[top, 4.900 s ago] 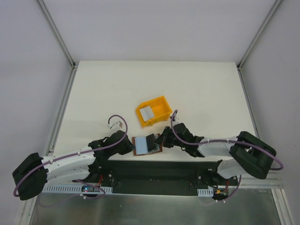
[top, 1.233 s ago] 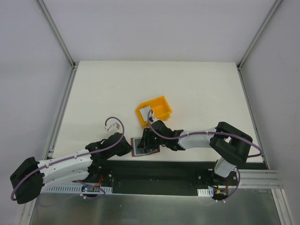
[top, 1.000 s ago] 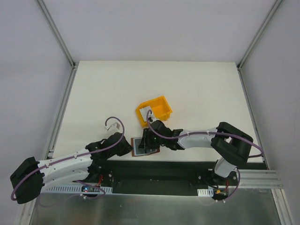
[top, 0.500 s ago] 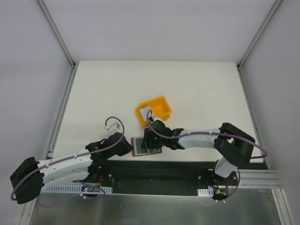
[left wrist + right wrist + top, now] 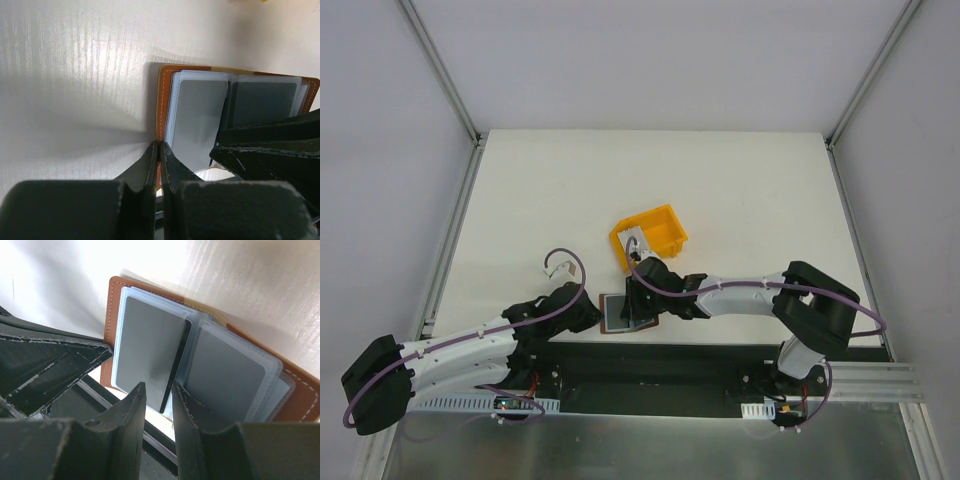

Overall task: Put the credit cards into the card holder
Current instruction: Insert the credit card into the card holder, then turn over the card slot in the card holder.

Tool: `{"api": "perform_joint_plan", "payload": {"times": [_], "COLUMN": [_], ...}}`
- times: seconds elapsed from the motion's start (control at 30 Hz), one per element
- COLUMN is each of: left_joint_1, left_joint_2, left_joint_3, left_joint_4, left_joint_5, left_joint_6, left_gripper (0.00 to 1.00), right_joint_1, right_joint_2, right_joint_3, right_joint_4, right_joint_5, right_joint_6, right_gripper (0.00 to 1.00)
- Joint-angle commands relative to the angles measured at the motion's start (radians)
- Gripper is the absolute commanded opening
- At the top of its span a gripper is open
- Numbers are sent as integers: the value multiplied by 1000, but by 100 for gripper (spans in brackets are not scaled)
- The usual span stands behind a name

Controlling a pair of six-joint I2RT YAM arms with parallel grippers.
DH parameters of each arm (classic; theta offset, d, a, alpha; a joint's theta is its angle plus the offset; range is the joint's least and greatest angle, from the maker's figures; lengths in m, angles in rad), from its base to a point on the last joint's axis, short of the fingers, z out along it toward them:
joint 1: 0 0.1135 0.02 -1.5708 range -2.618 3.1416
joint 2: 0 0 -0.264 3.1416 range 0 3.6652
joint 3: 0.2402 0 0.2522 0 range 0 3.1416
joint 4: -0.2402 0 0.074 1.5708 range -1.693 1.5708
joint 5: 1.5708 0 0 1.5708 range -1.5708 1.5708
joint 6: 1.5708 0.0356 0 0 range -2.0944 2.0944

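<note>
From above, the small brown leather folding card holder [image 5: 615, 312] lies open on the white table [image 5: 650, 170], at its near edge between the two arms. The left gripper [image 5: 592, 312] reaches it from the left and meets its left border. The right gripper [image 5: 636, 297] hangs over its right half, hiding that part. Just beyond it stands a yellow plastic bin [image 5: 665, 232], tilted on the table, with a pale flat card [image 5: 634, 241] inside

In the left wrist view, the left gripper [image 5: 159, 147] is clenched on the brown stitched border of the card holder [image 5: 197, 120], both fingers pressed together on that edge. The holder lies flat on the table [image 5: 75, 65], its clear sleeves showing grey panels. The dark body of the right gripper [image 5: 270, 145] crosses its lower right corner

In the right wrist view, the right gripper [image 5: 157, 386] hovers low above the open card holder [image 5: 145, 340], its jaws a little apart. A thin dark strip [image 5: 176, 365] runs down the fold between the two sleeve stacks and ends in the gap between the fingers. Whether the fingers touch it cannot be told. The left gripper [image 5: 50, 365] shows as a dark wedge at the holder's brown edge
</note>
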Motion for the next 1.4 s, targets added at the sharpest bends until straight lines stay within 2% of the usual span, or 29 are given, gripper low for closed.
{"api": "perform_joint_plan", "payload": {"times": [0.0, 0.23, 0.53, 0.93, 1.37], "left_joint_1": [-10, -10, -10, -10, -8], "left_joint_2": [2, -38, -47, -50, -50], "left_joint_3": [44, 59, 91, 110, 113], "left_joint_4": [11, 13, 11, 11, 16], "left_joint_5": [2, 14, 40, 51, 55], "left_joint_6": [15, 46, 78, 95, 100], "left_gripper": [0, 0, 0, 0, 0], "right_joint_1": [18, 17, 29, 45, 60], "right_joint_2": [4, -86, -121, -20, 18], "right_joint_3": [48, 46, 67, 155, 193], "right_joint_4": [23, -77, -149, -179, -224], "right_joint_5": [-23, 98, 155, 127, 149], "right_joint_6": [-13, -62, -90, -104, -108], "right_gripper": [30, 43, 45, 52, 54]}}
